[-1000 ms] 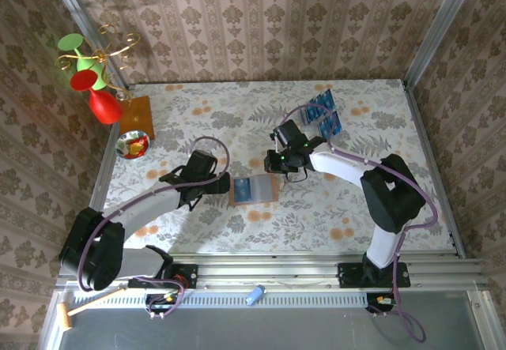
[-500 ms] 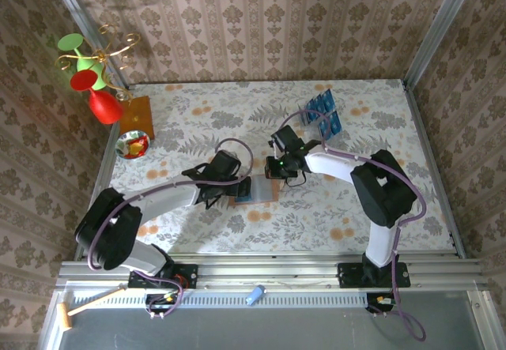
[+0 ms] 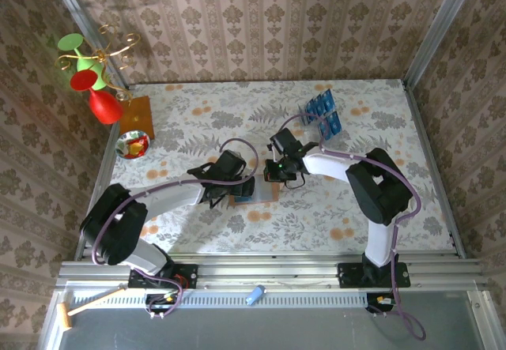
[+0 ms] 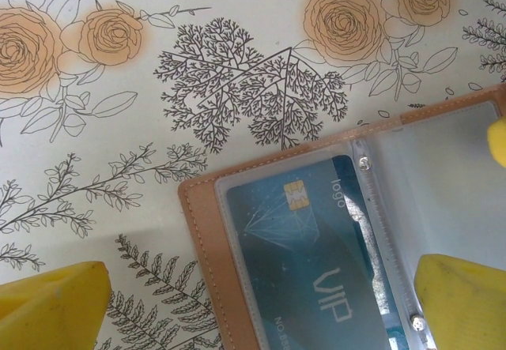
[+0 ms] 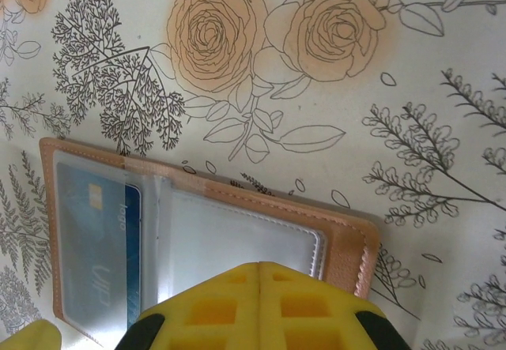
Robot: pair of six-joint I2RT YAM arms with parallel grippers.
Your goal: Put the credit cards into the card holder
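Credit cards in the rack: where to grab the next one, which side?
Likely the upper free edge of an end card among the credit cards, coming down from above. They stand on edge, leaning, in the clear rack, so lower edges are seated and only the tops stick out. Close the jaws across the thin faces.

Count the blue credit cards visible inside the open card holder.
1. A credit card sits in the card holder pocket nearer the left arm; the other pocket looks empty. More could hide behind it.
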